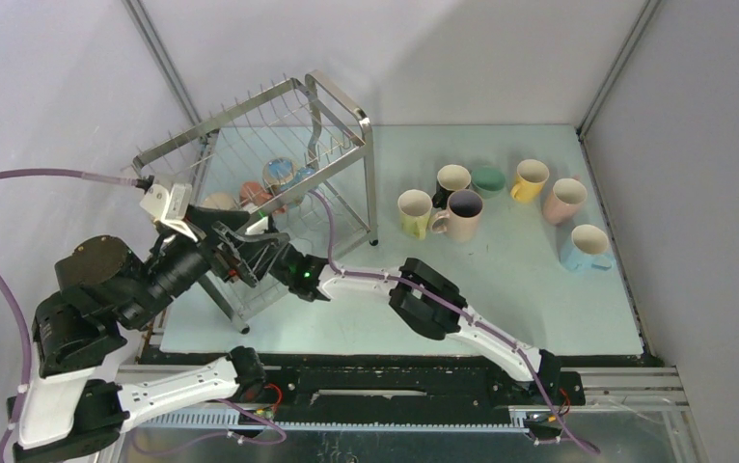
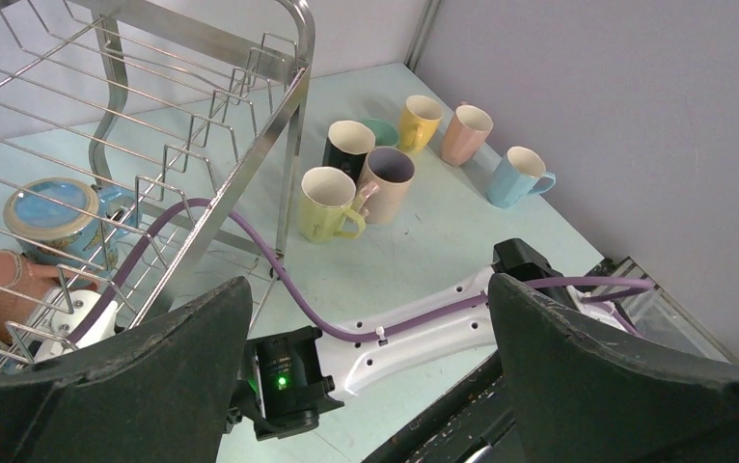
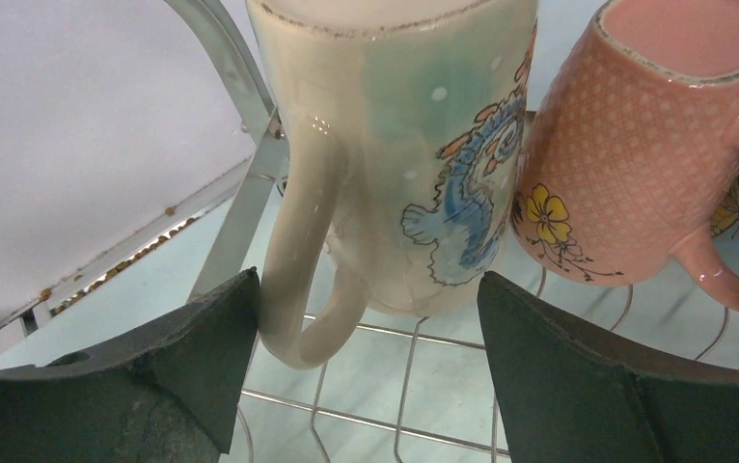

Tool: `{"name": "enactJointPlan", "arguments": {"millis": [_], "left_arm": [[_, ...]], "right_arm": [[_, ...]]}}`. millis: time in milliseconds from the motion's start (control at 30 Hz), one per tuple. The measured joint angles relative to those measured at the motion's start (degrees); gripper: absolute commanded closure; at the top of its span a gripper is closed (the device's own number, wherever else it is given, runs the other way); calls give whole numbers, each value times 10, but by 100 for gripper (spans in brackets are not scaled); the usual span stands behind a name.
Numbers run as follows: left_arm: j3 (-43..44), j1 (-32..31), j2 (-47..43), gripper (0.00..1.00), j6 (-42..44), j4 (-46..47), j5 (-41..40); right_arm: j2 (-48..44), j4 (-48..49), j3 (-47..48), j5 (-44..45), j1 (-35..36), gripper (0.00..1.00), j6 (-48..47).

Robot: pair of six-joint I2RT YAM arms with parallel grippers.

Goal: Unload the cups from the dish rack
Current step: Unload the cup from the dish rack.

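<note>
Beige cup [image 3: 395, 145] with blue drawing: in dish rack [image 1: 339, 95], between right jaws. Those jaws wide apart, straddling cup, nothing clamped; handle just beside one finger [image 3: 153, 376]. Pink cup [image 3: 655, 145]: just outside other finger, close against beige cup. Left jaws: spread fully, empty, outside rack. Blue cup [image 2: 52, 217] in rack ahead of them; seven cups [image 2: 390, 178] grouped on tabletop [image 2: 424, 251] beyond them.

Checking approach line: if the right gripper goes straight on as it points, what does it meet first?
Likely the beige mug in the rack: its handle sits between the right gripper's open fingers. Pink mug stands beside, off the line. Depth unclear.
</note>
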Motion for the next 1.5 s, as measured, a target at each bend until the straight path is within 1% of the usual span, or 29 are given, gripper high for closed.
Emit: {"name": "enactJointPlan", "arguments": {"millis": [67, 167, 233, 400, 467, 567, 967, 1267, 1433, 1500], "left_arm": [[0, 0, 1, 0, 0, 0, 0], [0, 0, 3, 0, 0, 0, 0], [0, 0, 3, 0, 0, 1, 0], [-7, 0, 3, 0, 0, 9, 0], [-11, 0, 3, 0, 0, 9, 0], [-14, 0, 3, 0, 0, 10, 0], [-14, 0, 3, 0, 0, 12, 0], [-14, 0, 3, 0, 0, 12, 0], [-14, 0, 2, 0, 0, 12, 0], [-14, 0, 2, 0, 0, 12, 0]], "right_arm": [[3, -9, 3, 2, 0, 14, -2], [3, -20, 3, 6, 0, 19, -3], [3, -24, 3, 6, -1, 27, -4], [0, -19, -13, 6, -2, 44, -10], [0, -19, -24, 6, -3, 45, -14], [0, -23, -33, 5, -7, 46, -18], [0, -24, -23, -10, -12, 45, -28], [0, -36, 16, -25, -17, 58, -34], [2, -40, 17, -31, -17, 68, -36], [3, -40, 18, -33, -17, 74, -36]]}}
